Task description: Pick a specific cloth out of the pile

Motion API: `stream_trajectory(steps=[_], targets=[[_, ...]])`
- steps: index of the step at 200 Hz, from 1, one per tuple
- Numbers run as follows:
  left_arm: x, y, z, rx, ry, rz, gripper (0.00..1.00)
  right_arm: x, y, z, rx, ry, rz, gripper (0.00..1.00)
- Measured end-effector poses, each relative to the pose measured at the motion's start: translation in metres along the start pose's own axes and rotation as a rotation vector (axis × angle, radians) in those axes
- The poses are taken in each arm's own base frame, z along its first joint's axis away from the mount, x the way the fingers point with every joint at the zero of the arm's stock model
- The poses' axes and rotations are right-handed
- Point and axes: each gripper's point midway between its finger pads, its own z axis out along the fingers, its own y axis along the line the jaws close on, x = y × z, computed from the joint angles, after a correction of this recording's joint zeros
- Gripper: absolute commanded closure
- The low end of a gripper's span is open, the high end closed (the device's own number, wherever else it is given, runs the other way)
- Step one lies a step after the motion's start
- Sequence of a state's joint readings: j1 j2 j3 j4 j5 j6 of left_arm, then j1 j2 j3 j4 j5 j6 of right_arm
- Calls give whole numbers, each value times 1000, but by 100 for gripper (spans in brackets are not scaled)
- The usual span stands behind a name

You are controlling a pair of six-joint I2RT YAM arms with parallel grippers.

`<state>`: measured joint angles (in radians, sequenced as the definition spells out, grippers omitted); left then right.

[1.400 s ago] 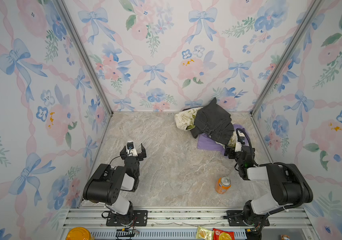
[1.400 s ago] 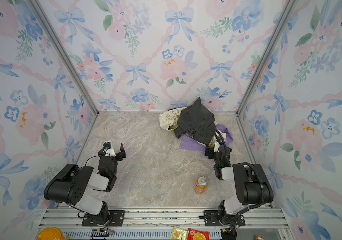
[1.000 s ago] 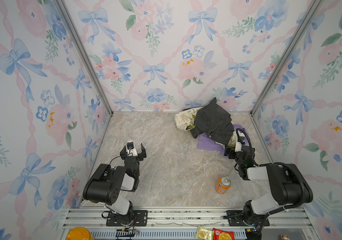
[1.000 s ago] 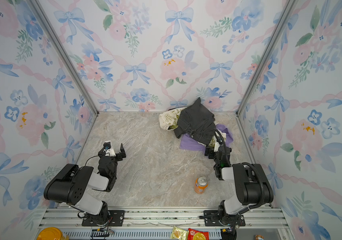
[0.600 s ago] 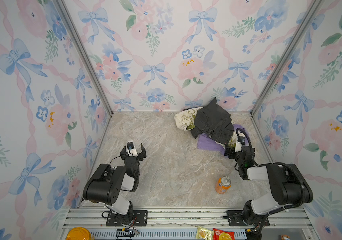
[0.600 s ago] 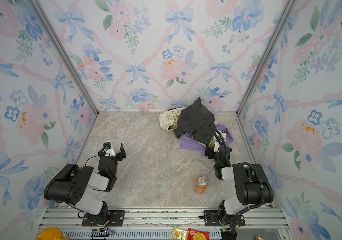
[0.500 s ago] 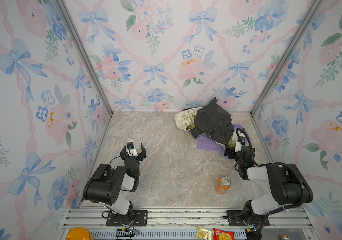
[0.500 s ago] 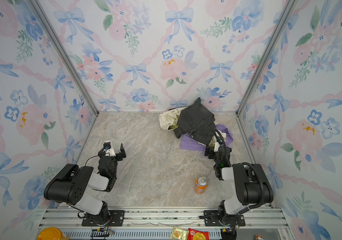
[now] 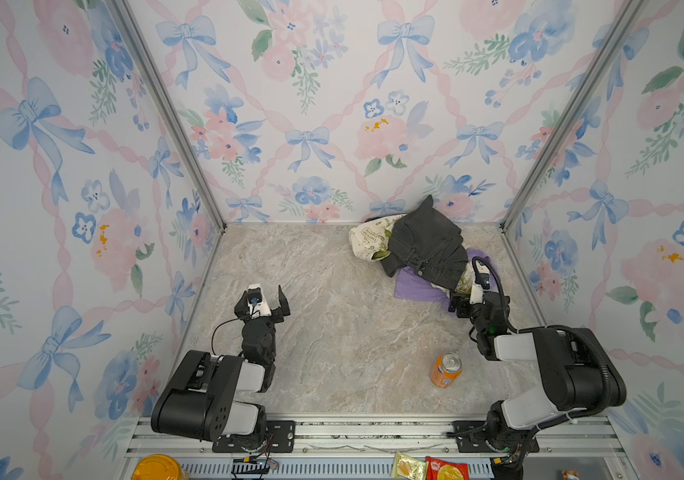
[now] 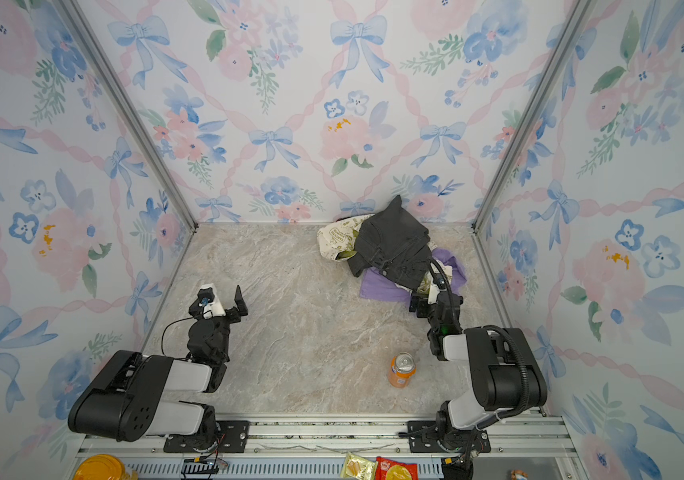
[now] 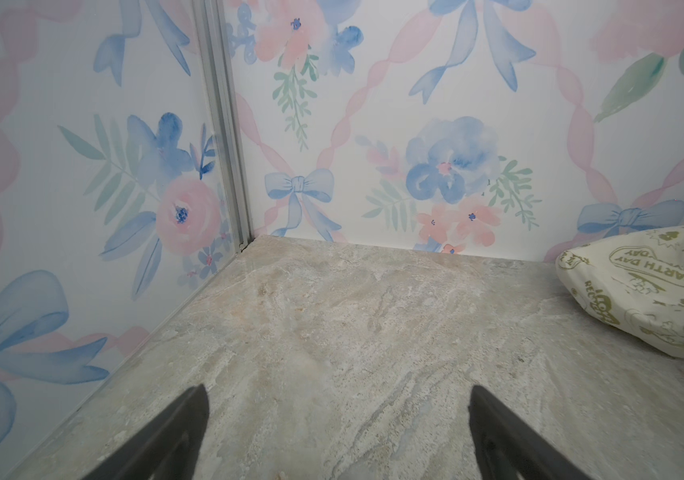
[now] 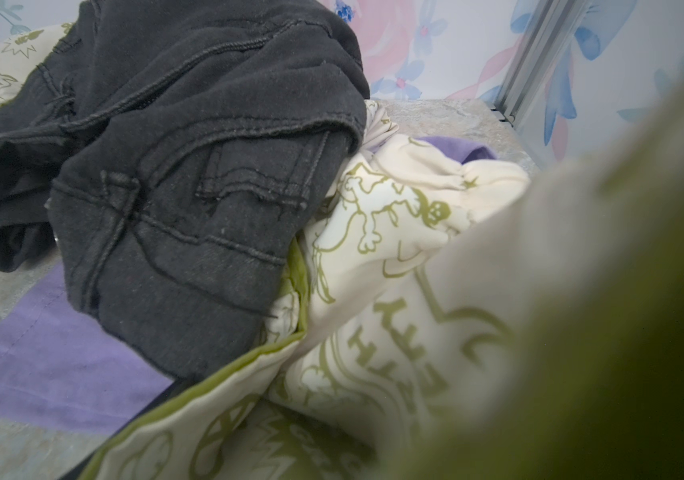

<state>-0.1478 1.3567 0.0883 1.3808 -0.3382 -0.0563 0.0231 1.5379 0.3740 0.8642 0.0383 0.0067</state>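
Observation:
The pile [image 9: 436, 266] lies at the back right of the table in both top views. Black denim [image 9: 423, 241] [image 12: 186, 166] is on top, over cream green-printed fabric [image 9: 367, 241] [image 11: 643, 299] [image 12: 394, 270]. The lavender cloth [image 9: 415, 287] [image 10: 377, 286] [image 12: 41, 365] lies flat underneath, with its near edge showing. My right gripper [image 9: 473, 297] [image 10: 435, 300] sits at the pile's near edge, jaws spread, nosed into the cream fabric. In the right wrist view that fabric hides the fingers. My left gripper [image 9: 262, 296] [image 11: 338, 392] stands open over bare table, far from the pile.
An orange drink can [image 9: 445, 370] [image 10: 401, 370] stands upright in front of the right arm. Flowered walls close in the table on three sides, and the pile touches the back wall. Snack packets [image 9: 427, 467] and a yellow lid [image 9: 157, 469] lie below the front rail.

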Motion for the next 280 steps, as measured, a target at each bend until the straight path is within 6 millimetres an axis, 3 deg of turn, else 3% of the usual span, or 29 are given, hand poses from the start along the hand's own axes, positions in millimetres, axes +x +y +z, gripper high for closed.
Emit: stream_trajectory(steps=[21, 65, 90, 107, 143, 170, 197, 225, 280], targets=[[-15, 2, -13, 15, -52, -18, 2, -18, 0, -13, 2, -27, 1, 3], [-43, 2, -26, 42, -127, -50, 2, -97, 1, -60, -5, -162, 44, 3], [-56, 0, -33, 65, -156, -78, 2, -115, 9, -75, -30, -150, 86, 3], [-62, -4, -38, 90, -163, -109, 2, -110, 10, -77, -33, -100, 131, 3], [-72, -20, -49, 170, -165, -196, 2, -77, 1, -80, 4, 47, 254, 1], [-73, -37, -53, 242, -139, -237, 2, -68, -35, -84, 101, 81, 401, 10], [-73, -52, -55, 303, -112, -259, 2, -76, -74, -85, 188, 53, 555, 18], [-76, -63, -56, 356, -98, -284, 2, -74, -97, -69, 217, 68, 706, 25], [-89, -80, -59, 454, -88, -315, 2, -41, -127, -38, 249, 147, 981, 37]])
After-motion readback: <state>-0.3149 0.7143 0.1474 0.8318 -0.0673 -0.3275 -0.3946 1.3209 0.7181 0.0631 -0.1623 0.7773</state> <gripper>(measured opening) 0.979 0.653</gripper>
